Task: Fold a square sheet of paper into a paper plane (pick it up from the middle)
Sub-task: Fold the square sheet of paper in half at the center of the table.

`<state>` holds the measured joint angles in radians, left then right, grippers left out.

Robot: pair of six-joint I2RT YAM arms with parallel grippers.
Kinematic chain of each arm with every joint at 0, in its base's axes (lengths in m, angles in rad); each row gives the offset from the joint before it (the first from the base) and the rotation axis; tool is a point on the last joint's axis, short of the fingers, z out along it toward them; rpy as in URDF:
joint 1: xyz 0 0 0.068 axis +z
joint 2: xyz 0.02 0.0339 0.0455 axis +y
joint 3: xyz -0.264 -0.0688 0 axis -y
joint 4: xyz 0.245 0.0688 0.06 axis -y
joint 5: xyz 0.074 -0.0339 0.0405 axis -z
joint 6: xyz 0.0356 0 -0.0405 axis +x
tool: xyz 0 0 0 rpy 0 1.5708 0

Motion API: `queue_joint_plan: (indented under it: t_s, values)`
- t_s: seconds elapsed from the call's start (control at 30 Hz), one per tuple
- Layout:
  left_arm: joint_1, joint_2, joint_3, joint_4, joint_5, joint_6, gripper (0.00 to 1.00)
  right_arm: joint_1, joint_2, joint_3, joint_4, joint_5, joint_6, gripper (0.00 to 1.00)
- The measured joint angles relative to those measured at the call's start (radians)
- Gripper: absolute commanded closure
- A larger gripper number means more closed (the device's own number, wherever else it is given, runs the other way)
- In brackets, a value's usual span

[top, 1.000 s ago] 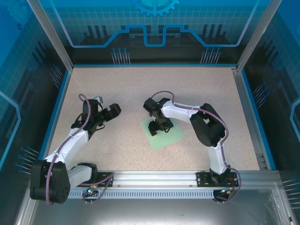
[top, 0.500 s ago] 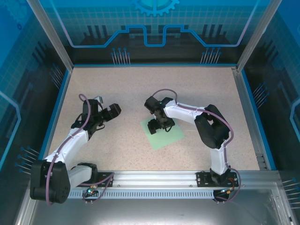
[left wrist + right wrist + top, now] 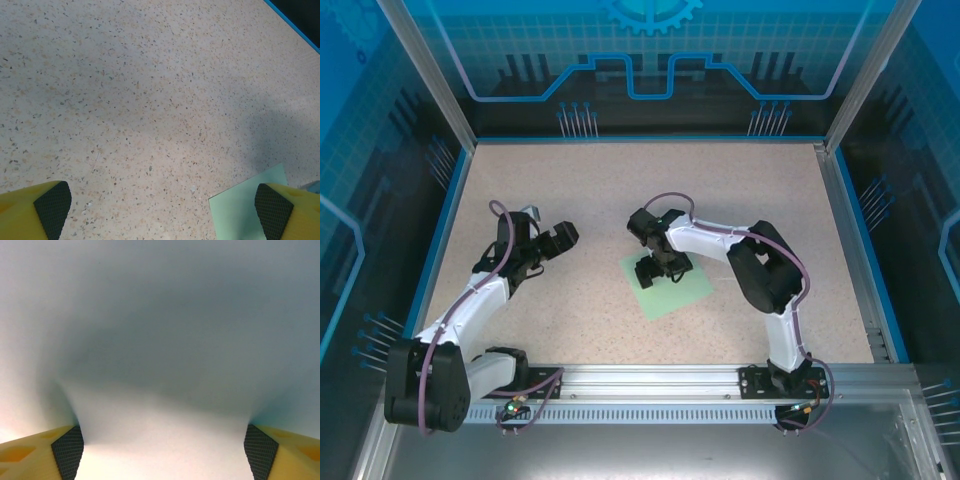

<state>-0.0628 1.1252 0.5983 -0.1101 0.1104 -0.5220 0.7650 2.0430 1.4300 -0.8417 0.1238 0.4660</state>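
The square sheet of paper (image 3: 686, 291) lies flat on the table, pale mint green, right of centre. My right gripper (image 3: 655, 268) points down onto its middle. In the right wrist view the paper (image 3: 160, 340) fills the frame and bulges up between the two wide-apart pads (image 3: 68, 451), so that gripper (image 3: 162, 452) is open and pressing on the sheet. My left gripper (image 3: 563, 236) hangs over bare table to the left of the sheet, open and holding nothing. One corner of the paper (image 3: 245, 212) shows beside its right finger (image 3: 277, 210).
The speckled tabletop (image 3: 580, 190) is ringed by a blue rim and transparent walls (image 3: 450, 120). An aluminium rail (image 3: 650, 380) carrying the arm bases runs along the near edge.
The right arm's elbow swung slightly right and came back, while its gripper stayed down on the middle of the paper. The left arm has not moved.
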Motion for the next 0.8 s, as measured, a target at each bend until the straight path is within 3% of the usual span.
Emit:
queue_joint_plan:
  t_s: [0.63,0.8]
  values:
    - [0.0,0.007,0.0,-0.002,0.0,0.0,0.01,0.0,0.011,0.013,-0.01,-0.01,0.017,0.26]
    - [0.0,0.007,0.0,-0.004,0.0,0.0,0.02,0.0,-0.011,-0.012,0.015,-0.013,0.026,0.43]
